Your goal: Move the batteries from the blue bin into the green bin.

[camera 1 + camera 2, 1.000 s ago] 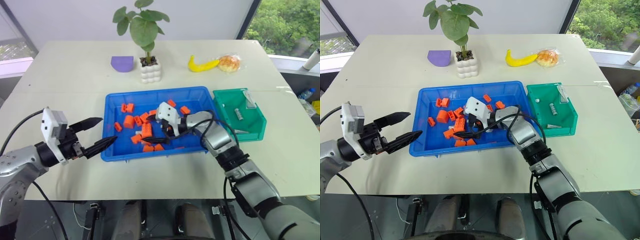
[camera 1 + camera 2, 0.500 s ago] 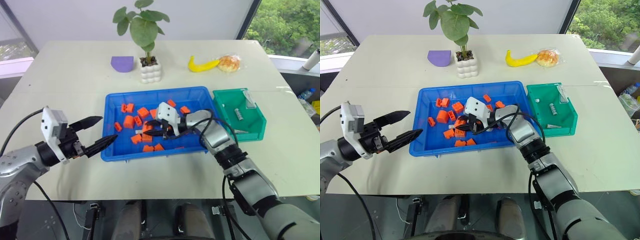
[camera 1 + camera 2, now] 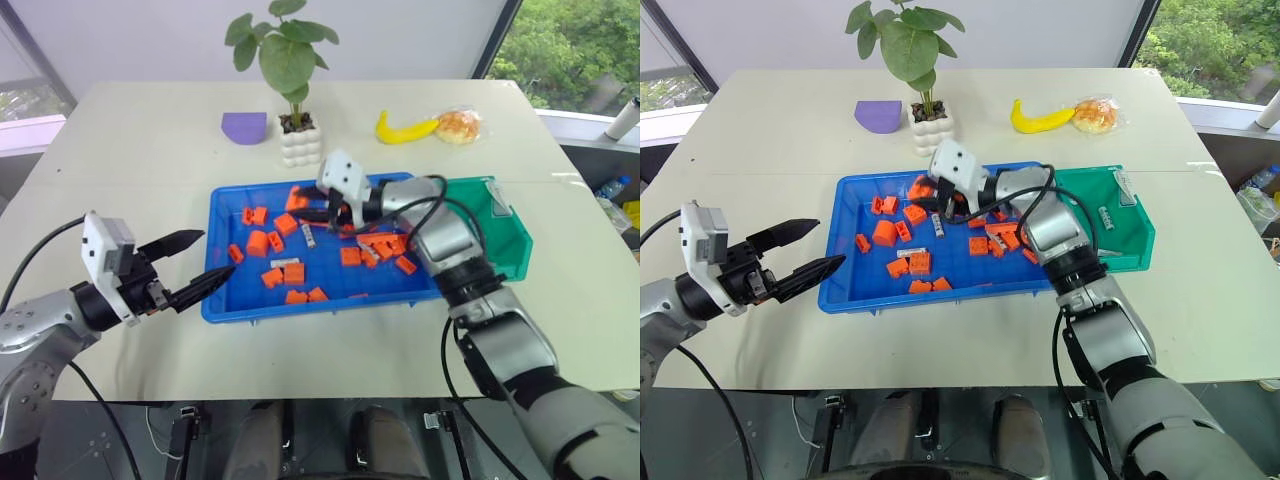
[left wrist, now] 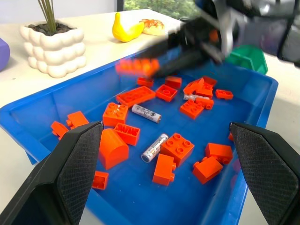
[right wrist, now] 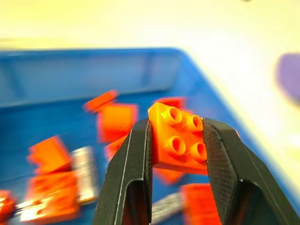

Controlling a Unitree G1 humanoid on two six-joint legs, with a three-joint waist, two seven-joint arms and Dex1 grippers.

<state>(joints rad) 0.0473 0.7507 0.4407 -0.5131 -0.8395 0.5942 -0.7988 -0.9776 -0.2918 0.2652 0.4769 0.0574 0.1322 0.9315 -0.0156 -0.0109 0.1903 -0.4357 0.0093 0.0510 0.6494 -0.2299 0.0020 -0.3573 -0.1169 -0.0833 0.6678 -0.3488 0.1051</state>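
The blue bin (image 3: 214, 262) sits mid-table, strewn with orange blocks. Among them lie silvery batteries: one (image 4: 146, 113) near the middle, one (image 4: 154, 147) beside a block, and a third (image 4: 190, 97) farther in. The green bin (image 3: 510, 244) stands against the blue bin's right end and holds a battery (image 3: 1105, 217). My right gripper (image 5: 176, 123) is shut on an orange block (image 5: 180, 139), raised over the blue bin's far edge (image 3: 305, 207). My left gripper (image 3: 217, 254) is open and holds nothing, hovering at the bin's near-left corner.
A potted plant (image 3: 299, 135) in a white pot and a purple piece (image 3: 244, 126) stand behind the blue bin. A yellow banana (image 3: 404, 129) and a wrapped bun (image 3: 459, 125) lie at the back right. Bare tabletop surrounds the bins.
My right gripper closed in the pile of blocks, then rose toward the bin's far edge holding an orange block. Several blocks came into view on the right. The left arm stayed put.
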